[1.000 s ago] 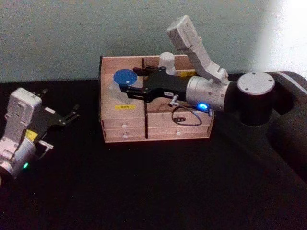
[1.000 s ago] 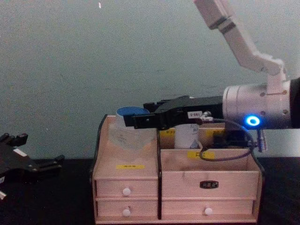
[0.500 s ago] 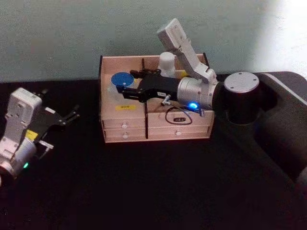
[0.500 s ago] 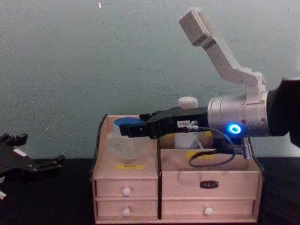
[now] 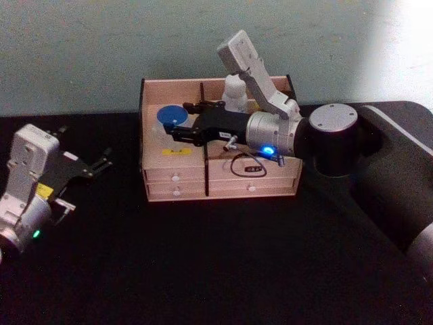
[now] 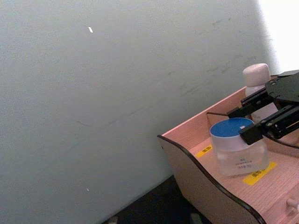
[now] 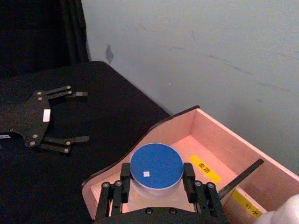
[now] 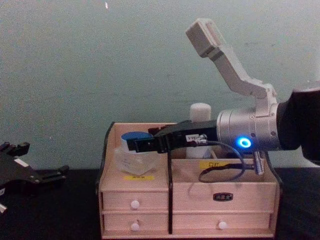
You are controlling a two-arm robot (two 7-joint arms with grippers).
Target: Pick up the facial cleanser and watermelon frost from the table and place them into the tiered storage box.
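the right gripper reaches across the storage box from the robot's right, its jaws closed on either side of a clear jar with a blue lid. the jar sits low in the box's upper left compartment, above a yellow label, so the arm comes in level and over the centre divider to clear the walls. i judge the jar is at or near the compartment floor, and the next thing needed would be a release and a straight pull-back so the fingers don't drag it. a white bottle already stands upright in the back compartment to the right, behind the arm. the left gripper rests parked on the black table well left of the box, jaws spread wide and holding nothing.
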